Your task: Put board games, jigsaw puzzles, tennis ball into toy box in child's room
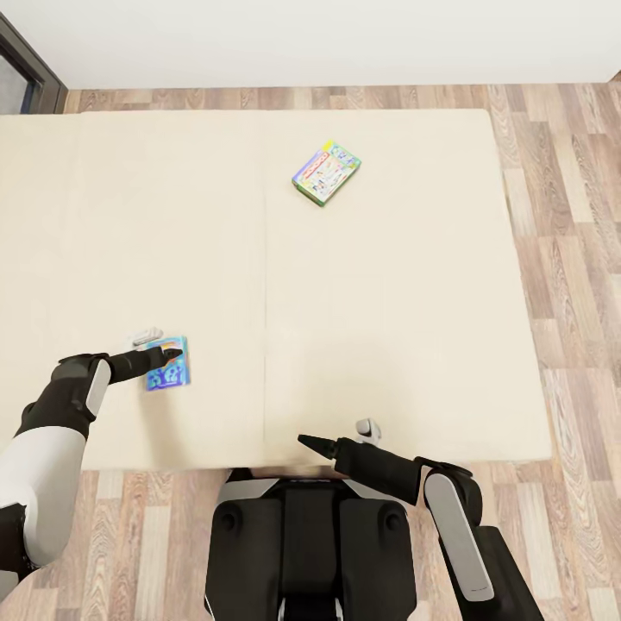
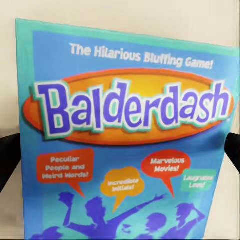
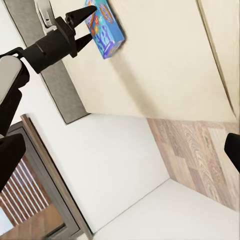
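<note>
A small blue board game [image 1: 166, 374] lies flat near the front left of the bed [image 1: 397, 293]. My left gripper [image 1: 169, 342] hovers just above its far edge, open. In the left wrist view the blue "Balderdash" cover [image 2: 130, 130] sits between the two dark fingers [image 2: 8, 156]. From the right wrist view the left gripper [image 3: 91, 22] is spread over the blue box [image 3: 109, 31]. A larger green-edged board game [image 1: 326, 173] lies far back on the mattress, right of the middle. My right gripper [image 1: 338, 436] is open with nothing in it, over the bed's front edge.
Wood-plank floor [image 1: 569, 259] runs along the right side and front of the bed. A white wall [image 1: 328, 39] stands behind it, with a dark window frame [image 1: 28, 62] at the back left. My own dark base [image 1: 310, 543] stands against the bed's front edge.
</note>
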Robot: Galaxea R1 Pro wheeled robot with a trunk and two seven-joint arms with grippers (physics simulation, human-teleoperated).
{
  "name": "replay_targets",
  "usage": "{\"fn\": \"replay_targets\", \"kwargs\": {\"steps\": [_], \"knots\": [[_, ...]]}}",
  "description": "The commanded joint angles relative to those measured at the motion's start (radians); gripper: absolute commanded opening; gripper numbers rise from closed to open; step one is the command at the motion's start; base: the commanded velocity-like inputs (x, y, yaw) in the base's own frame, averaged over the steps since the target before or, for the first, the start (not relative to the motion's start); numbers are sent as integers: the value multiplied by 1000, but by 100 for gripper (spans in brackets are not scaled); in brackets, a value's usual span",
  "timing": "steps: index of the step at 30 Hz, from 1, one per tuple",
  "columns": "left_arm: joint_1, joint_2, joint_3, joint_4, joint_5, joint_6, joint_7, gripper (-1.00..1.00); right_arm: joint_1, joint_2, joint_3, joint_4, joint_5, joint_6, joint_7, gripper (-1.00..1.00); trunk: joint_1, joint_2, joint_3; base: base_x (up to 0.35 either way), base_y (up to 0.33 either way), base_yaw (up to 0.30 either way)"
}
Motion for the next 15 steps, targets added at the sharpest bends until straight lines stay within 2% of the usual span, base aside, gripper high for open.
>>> {"fn": "replay_targets", "kwargs": {"steps": [1, 5, 9, 15], "knots": [[0, 0, 3, -1, 0, 7, -4, 100, 0, 1, -1, 0, 9, 3, 9, 100, 0, -2, -1, -65, -105, 0], [0, 0, 3, -1, 0, 7, -4, 100, 0, 1, -1, 0, 9, 3, 9, 100, 0, -2, -1, -62, -86, 0], [0, 0, 3, -1, 0, 7, -4, 100, -1, 1, -1, 0, 9, 3, 9, 100, 0, -2, -1, -117, -188, 0], [0, 0, 2, -1, -1, 7, -4, 100, 0, 1, -1, 0, 9, 3, 9, 100, 0, -2, -1, -22, -131, 0]]}}
